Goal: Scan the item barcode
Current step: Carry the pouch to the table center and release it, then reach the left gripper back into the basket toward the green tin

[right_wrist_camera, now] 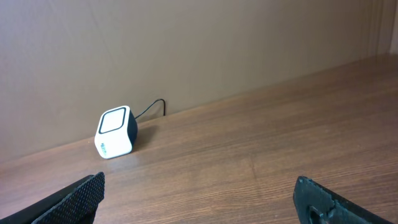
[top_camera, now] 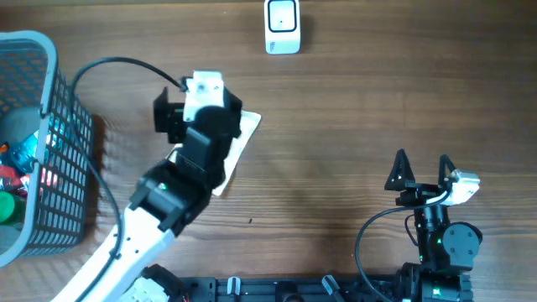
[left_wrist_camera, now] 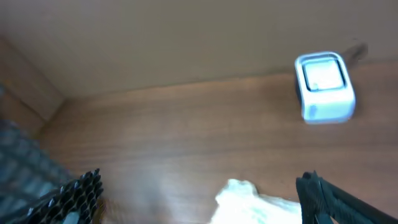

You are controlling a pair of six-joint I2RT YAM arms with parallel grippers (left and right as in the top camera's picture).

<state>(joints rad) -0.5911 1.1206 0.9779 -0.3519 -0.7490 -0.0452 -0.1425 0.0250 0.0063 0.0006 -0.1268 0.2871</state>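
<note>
The left gripper (left_wrist_camera: pixel 200 180) stands with its jaws spread wide and nothing between them. It hangs over a flat white packet-like item (top_camera: pixel 246 130) that lies on the brown wooden table (top_camera: pixel 352 109) left of centre in the overhead view. In the left wrist view the packet's crumpled white edge shows at the bottom of the frame, between the two dark fingers. The small white cube-shaped barcode scanner (top_camera: pixel 283 25) sits at the top centre, well apart from the item. The right gripper (top_camera: pixel 422 159), at the lower right, is also spread wide and empty. A grey wire-mesh basket (top_camera: pixel 71 151) with coloured goods stands at the left edge.

The item looks thin and lies flat, so a closing grasp may scrape the table or shove the packet aside instead of lifting it. I cannot tell where its barcode is; if it is carried with the wrong face toward the scanner, the scan would probably fail.
</note>
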